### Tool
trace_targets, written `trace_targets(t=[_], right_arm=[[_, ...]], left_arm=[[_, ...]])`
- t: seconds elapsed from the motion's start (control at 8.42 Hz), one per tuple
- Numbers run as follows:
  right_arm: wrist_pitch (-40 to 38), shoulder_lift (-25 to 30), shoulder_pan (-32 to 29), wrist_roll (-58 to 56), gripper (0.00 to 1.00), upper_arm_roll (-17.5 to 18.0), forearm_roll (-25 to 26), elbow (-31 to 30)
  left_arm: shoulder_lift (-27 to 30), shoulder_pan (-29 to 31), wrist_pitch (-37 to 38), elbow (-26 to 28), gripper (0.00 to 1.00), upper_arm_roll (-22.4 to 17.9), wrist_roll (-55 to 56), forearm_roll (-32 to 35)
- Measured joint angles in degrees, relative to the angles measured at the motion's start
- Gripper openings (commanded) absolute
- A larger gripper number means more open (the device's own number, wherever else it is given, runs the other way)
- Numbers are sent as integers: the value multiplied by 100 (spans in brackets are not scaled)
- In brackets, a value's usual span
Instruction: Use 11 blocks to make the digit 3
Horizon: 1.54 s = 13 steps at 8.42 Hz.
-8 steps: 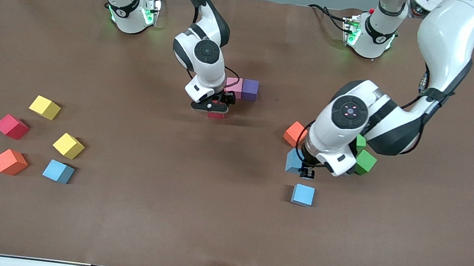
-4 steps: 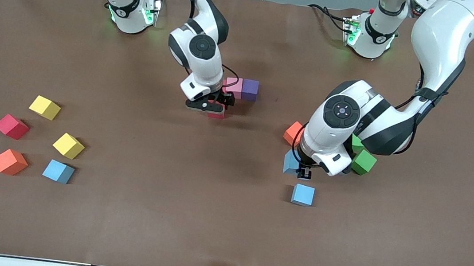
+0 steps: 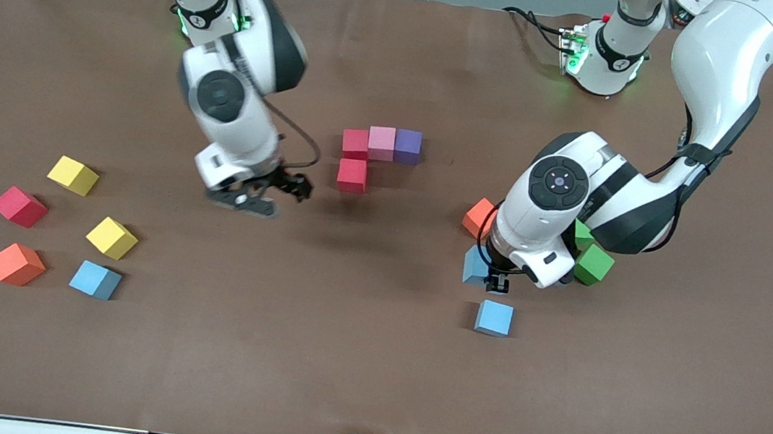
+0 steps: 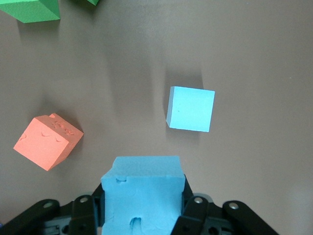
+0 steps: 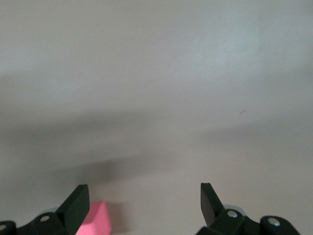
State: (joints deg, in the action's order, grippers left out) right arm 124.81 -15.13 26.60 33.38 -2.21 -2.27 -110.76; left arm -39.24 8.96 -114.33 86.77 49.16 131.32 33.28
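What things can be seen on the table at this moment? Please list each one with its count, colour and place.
started figure: four blocks at the table's middle; red, pink and purple in a row, a second red one nearer the front camera, touching the first.
loose blocks, right arm's end: five; two yellow, one red, one orange, one light blue.
loose blocks, left arm's end: one orange, two green, partly hidden by the arm, one light blue nearest the camera.
held block: one, light blue, in the left hand.
table: one, brown.
left hand: shut on the held block.
right hand: open, empty, over bare table between the figure and the right arm's loose blocks.
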Motion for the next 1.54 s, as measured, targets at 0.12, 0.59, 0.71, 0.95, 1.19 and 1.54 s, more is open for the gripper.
trace_targets(t=[0.12,0.59,0.71,0.95,1.19,1.54], right_arm=[[12,-14,-506,-541,100,-10,53,-2],[747,-162,-2268,-2241,99,-27,218,1],[1015,-348,-2555,-2388,99,-25,238,-1],[1216,-702,-3051,-2368,100,-22,237,40],[1189,-790,-3338,-1611,100,-14,223,52],[1301,-1028,-3415,-958,100,-1,53,17]], left_arm=[[0,5,0,-5,28,-1,0,0],[2,19,0,-53,29,-6,-2,0],[2,36,0,-58,29,-7,-4,0],[2,49,0,-63,28,-8,-6,0],[2,49,0,-64,29,-8,-6,0],[2,43,0,-65,28,-9,-6,0]])
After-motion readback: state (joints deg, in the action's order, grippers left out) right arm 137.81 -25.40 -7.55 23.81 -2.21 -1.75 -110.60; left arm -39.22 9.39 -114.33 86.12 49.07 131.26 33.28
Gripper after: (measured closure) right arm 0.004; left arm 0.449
